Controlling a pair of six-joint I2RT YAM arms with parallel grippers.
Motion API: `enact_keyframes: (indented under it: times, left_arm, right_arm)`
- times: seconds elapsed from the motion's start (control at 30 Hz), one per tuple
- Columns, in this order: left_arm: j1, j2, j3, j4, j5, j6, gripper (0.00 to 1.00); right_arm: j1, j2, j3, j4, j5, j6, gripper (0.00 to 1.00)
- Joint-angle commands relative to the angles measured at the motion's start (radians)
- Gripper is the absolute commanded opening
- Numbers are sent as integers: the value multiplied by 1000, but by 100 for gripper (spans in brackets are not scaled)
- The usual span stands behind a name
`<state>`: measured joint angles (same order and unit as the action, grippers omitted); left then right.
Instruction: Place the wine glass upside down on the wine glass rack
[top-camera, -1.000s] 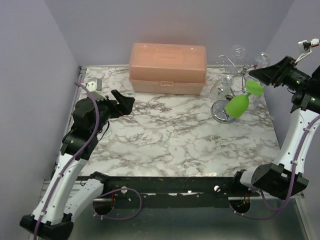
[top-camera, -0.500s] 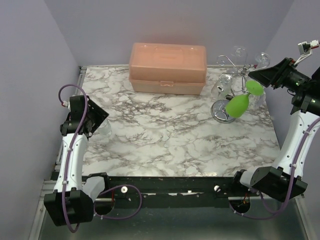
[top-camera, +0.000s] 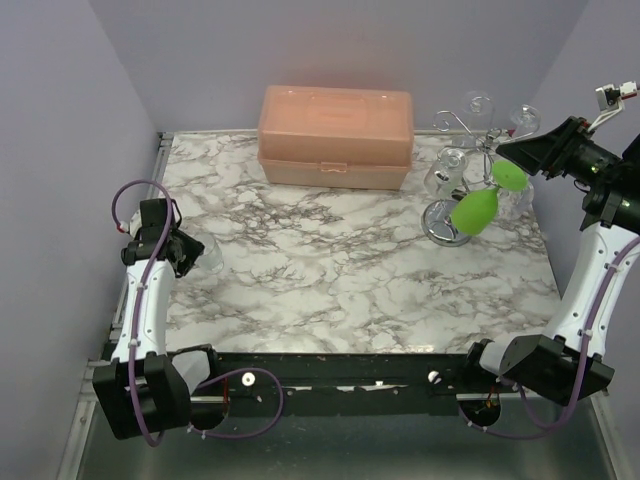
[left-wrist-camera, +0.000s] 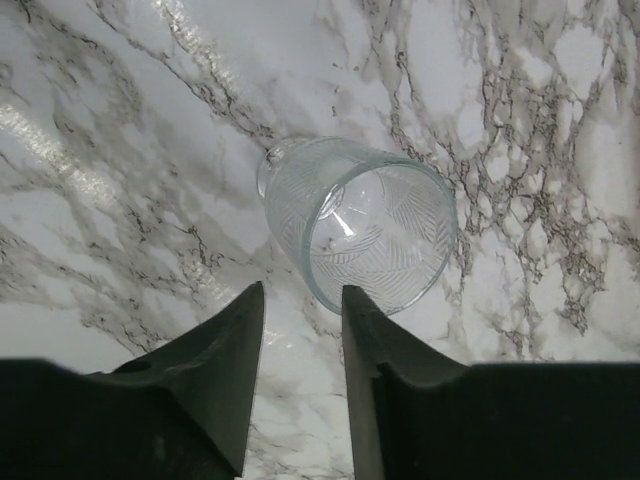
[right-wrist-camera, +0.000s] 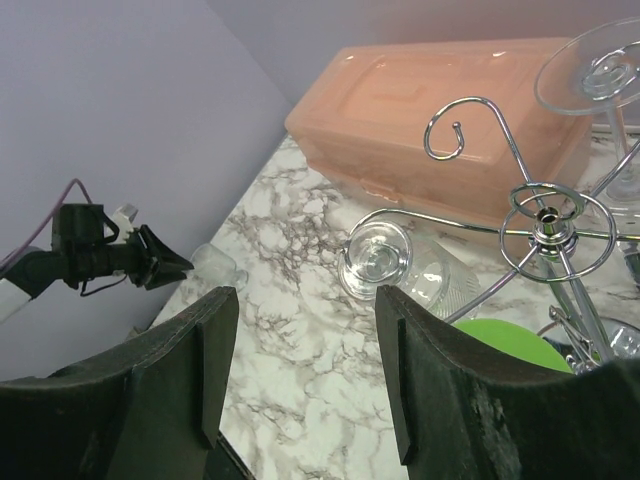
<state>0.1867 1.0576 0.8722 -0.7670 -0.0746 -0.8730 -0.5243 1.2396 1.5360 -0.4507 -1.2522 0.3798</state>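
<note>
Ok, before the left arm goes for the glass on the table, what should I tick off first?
1. Clear wine glass stands upright on the table: ok.
2. Left gripper jaws apart, empty: ok.
3. Glass between its jaws: not ok, the rim lies just beyond them.
4. Stem reachable: cannot tell, the bowl hides it.
5. Wine glass rack has a free curled arm: ok.
6. Right gripper open, empty, beside the rack: ok.
</note>
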Motion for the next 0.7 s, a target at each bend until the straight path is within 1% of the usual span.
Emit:
enact_keyframes:
  times: [0.0, 0.1, 0.2, 0.23, 0.3, 0.37, 0.4, 0.5, 0.57, 0.67]
  left_arm:
    - [20, 45, -28, 37, -12, -5, 31]
    - [22, 66, -32, 68, 9, 3, 25]
    - [22, 84, -33, 93, 26, 20, 24]
    - [23, 89, -35, 104, 37, 30, 22]
    - [25, 97, -35, 120, 69, 55, 10]
    - [25, 97, -36, 134, 103, 78, 4]
    - [25, 91, -39, 143, 117, 92, 2]
    - [26, 74, -47, 179, 184, 136, 0]
    - [27, 58, -49, 205, 256, 179, 0]
    - [27, -24, -95, 329, 430, 211, 0]
  right_arm:
    - [4, -20, -11, -1, 14, -6, 64]
    - [4, -23, -12, -2, 15, -5, 64]
    - [4, -27, -17, 0, 16, -3, 64]
    - [4, -26, -17, 1, 14, -1, 64]
    - [3, -29, -21, 4, 13, 2, 64]
    - [4, -28, -22, 4, 13, 5, 64]
    - [4, -28, -23, 4, 13, 4, 64]
    - [4, -29, -24, 6, 10, 6, 64]
    - [4, -27, -25, 8, 6, 8, 64]
    - [4, -21, -17, 8, -10, 6, 64]
